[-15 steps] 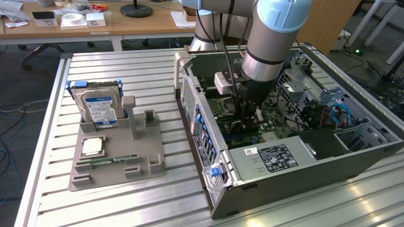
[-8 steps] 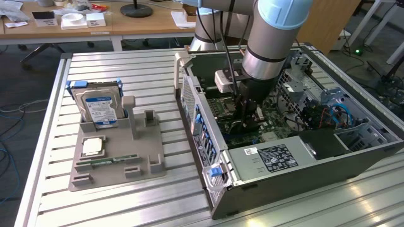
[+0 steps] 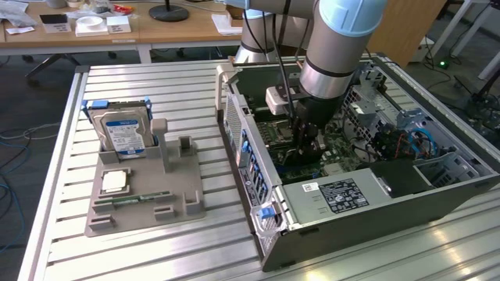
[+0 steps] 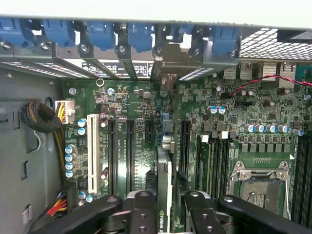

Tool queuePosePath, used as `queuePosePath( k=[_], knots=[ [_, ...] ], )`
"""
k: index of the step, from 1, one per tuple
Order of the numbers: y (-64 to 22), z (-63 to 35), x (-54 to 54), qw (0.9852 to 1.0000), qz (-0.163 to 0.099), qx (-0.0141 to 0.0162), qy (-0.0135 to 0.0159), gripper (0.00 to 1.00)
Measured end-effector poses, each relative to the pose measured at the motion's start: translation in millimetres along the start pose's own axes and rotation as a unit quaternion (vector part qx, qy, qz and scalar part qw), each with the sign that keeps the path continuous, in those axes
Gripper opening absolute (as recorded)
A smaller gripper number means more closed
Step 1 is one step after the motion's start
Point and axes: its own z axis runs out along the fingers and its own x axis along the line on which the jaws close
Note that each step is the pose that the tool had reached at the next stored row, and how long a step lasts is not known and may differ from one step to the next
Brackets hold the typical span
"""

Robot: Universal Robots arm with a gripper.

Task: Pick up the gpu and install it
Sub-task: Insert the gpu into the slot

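Observation:
The gpu (image 4: 164, 171) stands on edge in a motherboard (image 4: 139, 105) slot, seen edge-on as a thin dark card with a green logo. Its silvery bracket (image 4: 168, 54) sits at the case's rear wall under blue clips. My gripper (image 4: 168, 201) straddles the card's top edge, with one black finger (image 4: 142, 207) on each side and a narrow gap beside the card, so it stands partly open. In the exterior view the gripper (image 3: 306, 153) reaches straight down into the open computer case (image 3: 254, 175), over the board.
A grey parts tray (image 3: 184, 202) on the slatted table at the exterior view's left holds a boxy hard drive (image 3: 125, 133), a processor (image 3: 116, 180) and a green memory stick (image 3: 129, 199). Inside the case are the power supply (image 3: 343, 196), drive cages and an empty processor socket (image 4: 261, 183).

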Motion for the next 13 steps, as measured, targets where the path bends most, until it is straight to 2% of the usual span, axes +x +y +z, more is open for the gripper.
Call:
queuePosePath(
  k=[13],
  knots=[
    [0.5, 1.2, 0.0, 1.0, 0.0, -0.0001, -0.0001, 0.25]
  ],
)
